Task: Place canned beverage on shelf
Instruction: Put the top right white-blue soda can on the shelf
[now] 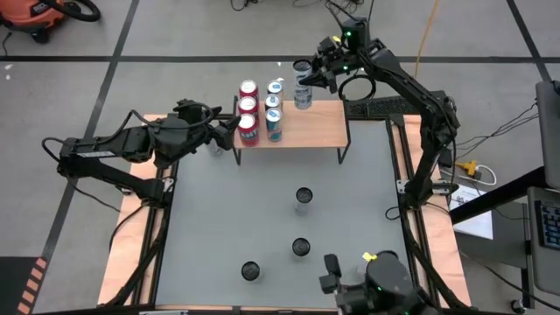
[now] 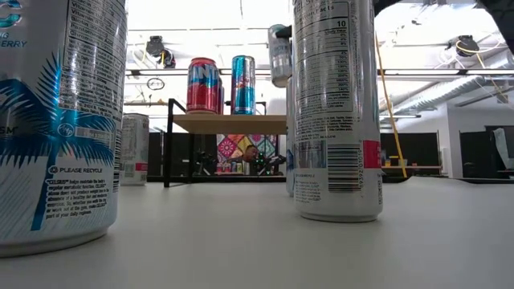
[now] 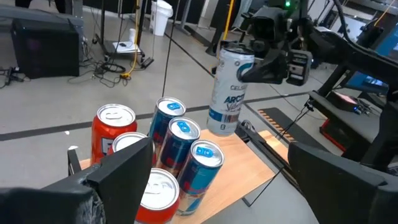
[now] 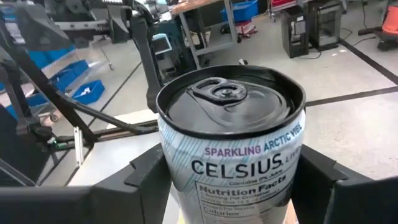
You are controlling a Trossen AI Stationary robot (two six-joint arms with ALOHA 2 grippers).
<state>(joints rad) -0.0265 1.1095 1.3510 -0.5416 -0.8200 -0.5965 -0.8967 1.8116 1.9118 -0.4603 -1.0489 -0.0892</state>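
Celsius can (image 1: 303, 91) hung upright in the right pincer (image 1: 308, 77), clenched on its sides, over the far edge of the shelf (image 1: 311, 128) in the high view; the open spot lay just right of the red and blue cans (image 1: 261, 112) already standing there. The left pincer (image 1: 229, 125), released and empty, waited beside the shelf's left end, while four more cans (image 1: 301, 222) stood on the desk (image 1: 219, 219).

Low view: the held can floated above the wooden top, clear of it.

Left wrist view: the can's long axis ran vertical, its base above the bare wood.

Right wrist view: both fingers (image 4: 149, 171) flanked the can below its lid. A straight descent looked likely.
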